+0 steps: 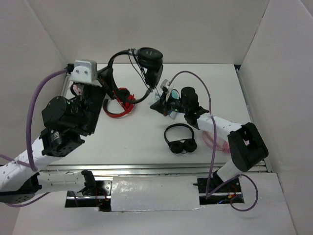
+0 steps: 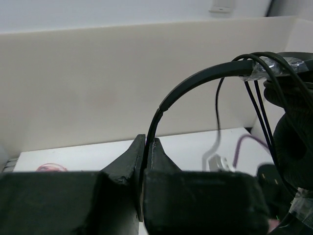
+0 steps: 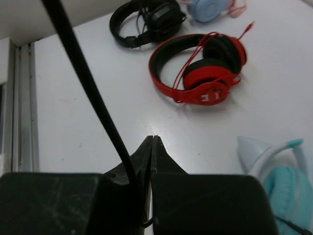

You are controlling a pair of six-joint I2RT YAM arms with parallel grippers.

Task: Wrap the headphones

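Note:
The black slim-band headphones (image 1: 149,58) hang in the air at the back of the table. My left gripper (image 1: 105,73) is shut on the thin headband (image 2: 195,81), which arcs up to the right in the left wrist view. Several turns of the thin black cable (image 2: 261,105) lie over the band near an earcup (image 2: 293,137). My right gripper (image 1: 157,103) is low over the table below the earcups, shut on the cable (image 3: 93,98), which runs up and left from its jaws.
Red headphones (image 1: 120,104) lie below the held pair and show in the right wrist view (image 3: 200,73). A teal pair (image 1: 171,106) lies by my right gripper. A padded black pair (image 1: 180,140) and a pink pair (image 1: 215,142) lie nearer. White walls stand around the table.

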